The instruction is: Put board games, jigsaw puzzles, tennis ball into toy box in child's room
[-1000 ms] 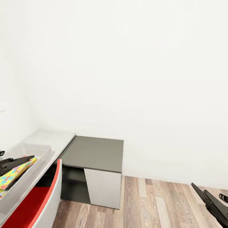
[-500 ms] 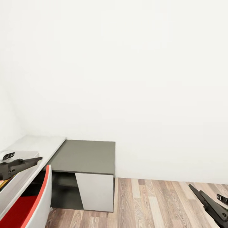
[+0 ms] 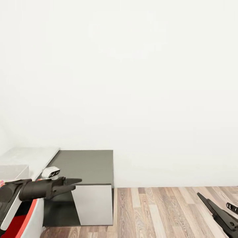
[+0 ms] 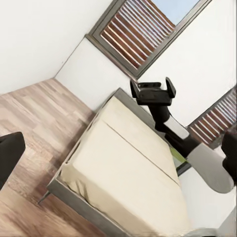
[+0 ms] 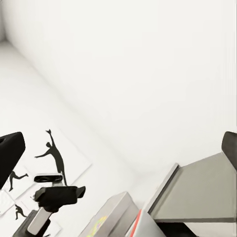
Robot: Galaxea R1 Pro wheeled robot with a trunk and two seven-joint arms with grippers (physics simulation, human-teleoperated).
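Your left gripper (image 3: 67, 185) is hovering empty over the dark cabinet (image 3: 84, 166), fingers wide apart. Your right gripper (image 3: 216, 210) is hanging over the wood floor (image 3: 158, 211) with fingers apart. The toy box (image 3: 11, 172) is sitting on the tabletop (image 3: 29, 155) at far left.

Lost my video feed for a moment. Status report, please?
Left gripper over dark cabinet, looks empty; right gripper low over wood floor, empty. Toy box at far left. Bed bare.
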